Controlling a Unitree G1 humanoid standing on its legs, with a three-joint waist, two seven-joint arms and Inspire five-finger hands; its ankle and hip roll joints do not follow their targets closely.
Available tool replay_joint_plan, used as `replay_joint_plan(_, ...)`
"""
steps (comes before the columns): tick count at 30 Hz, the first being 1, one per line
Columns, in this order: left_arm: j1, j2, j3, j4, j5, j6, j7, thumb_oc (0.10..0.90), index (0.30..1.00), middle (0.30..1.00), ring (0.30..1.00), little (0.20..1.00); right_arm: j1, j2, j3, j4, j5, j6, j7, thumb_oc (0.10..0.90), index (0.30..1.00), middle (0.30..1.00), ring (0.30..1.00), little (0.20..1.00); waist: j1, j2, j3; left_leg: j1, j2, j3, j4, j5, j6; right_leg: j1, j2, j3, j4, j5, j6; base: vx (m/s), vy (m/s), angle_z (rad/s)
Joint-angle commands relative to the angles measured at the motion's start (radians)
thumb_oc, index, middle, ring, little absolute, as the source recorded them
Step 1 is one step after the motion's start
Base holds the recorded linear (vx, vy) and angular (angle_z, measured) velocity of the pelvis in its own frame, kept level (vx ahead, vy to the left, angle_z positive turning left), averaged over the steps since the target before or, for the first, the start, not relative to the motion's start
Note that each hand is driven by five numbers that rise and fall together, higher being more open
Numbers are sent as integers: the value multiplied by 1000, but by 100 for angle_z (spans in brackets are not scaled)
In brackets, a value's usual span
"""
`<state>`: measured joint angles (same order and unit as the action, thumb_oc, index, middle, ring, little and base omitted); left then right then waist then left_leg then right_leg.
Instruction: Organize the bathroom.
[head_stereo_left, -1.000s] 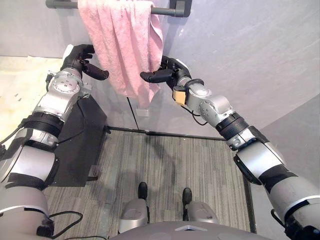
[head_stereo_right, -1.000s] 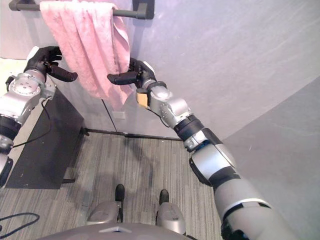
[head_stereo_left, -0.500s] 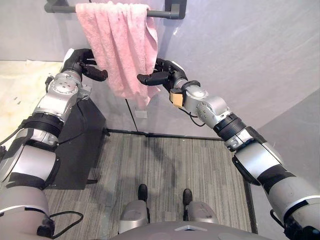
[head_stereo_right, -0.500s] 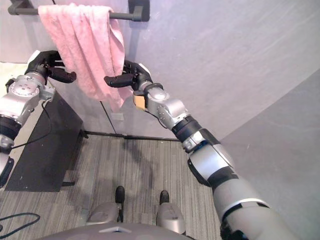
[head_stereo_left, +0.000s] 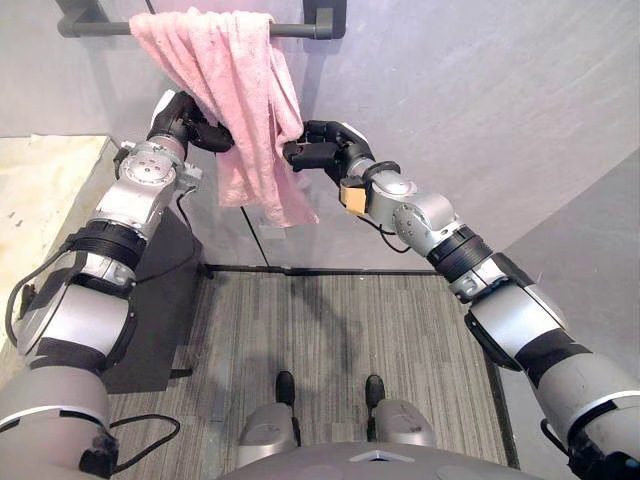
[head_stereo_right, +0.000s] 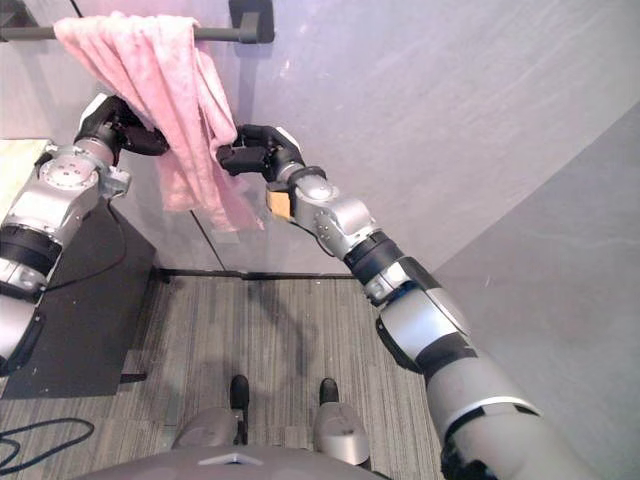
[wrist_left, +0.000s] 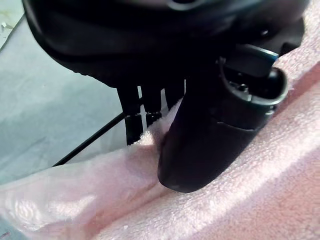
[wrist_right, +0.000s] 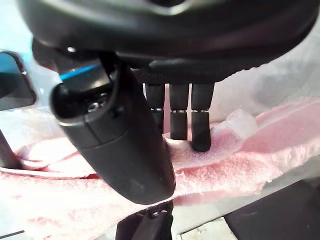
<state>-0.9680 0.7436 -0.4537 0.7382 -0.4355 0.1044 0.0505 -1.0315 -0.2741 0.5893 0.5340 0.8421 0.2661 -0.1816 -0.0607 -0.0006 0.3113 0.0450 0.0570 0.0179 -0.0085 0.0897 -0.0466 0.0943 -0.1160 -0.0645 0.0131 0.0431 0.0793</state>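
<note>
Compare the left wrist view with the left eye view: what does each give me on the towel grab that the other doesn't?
Only the left wrist view: close up, the left hand's thumb presses into the pink towel, fingers behind the cloth edge. Only the left eye view: the towel draped over the dark wall rail, and the right hand pinching its other edge. Both: the left hand gripping the towel.

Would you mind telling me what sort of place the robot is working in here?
Probably a mock bathroom corner rather than a real one. A pink towel hangs over a dark towel rail fixed to a plain grey wall, and both hands, left and right, pinch the towel's edges.
</note>
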Motion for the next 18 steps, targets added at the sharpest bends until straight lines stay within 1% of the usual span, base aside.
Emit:
replay_joint_plan(1, -113, -11, 12, 45, -24, -99, 58, 400, 300, 300, 300, 300, -110, 36, 9, 47, 35, -122, 4, 400, 300, 300, 300, 300, 34, 52, -164, 55, 108, 59, 89, -141, -31, -75, -66, 74, 77, -60, 64, 0, 0, 0)
replay_joint_plan(5, -112, -13, 15, 37, -33, -66, 102, 400, 300, 300, 300, 300, -108, 37, 9, 56, 31, -124, -9, 400, 300, 300, 300, 300, 37, 50, -167, 55, 106, 59, 90, -142, -31, -70, -67, 72, 71, -58, 64, 0, 0, 0)
replay_joint_plan(8, -104, -17, 30, 37, -55, -26, 180, 400, 300, 300, 300, 300, -107, 38, 8, 58, 23, -125, -28, 400, 300, 300, 300, 300, 41, 48, -167, 57, 106, 58, 91, -142, -30, -67, -69, 69, 72, -59, 65, 0, 0, 0)
replay_joint_plan(12, -82, -9, 60, 38, -59, -7, 237, 400, 300, 300, 300, 300, -106, 40, 5, 63, 20, -129, -50, 400, 300, 300, 300, 300, 47, 45, -167, 57, 108, 60, 93, -143, -31, -66, -71, 63, 74, -60, 66, 0, 0, 0)
replay_joint_plan(18, -30, 9, 109, 19, -38, -12, 262, 400, 300, 300, 300, 300, -108, 27, -10, 50, 17, -116, -76, 400, 300, 300, 300, 300, 57, 44, -158, 51, 109, 56, 100, -143, -32, -66, -75, 56, 75, -59, 65, 0, 0, 0)
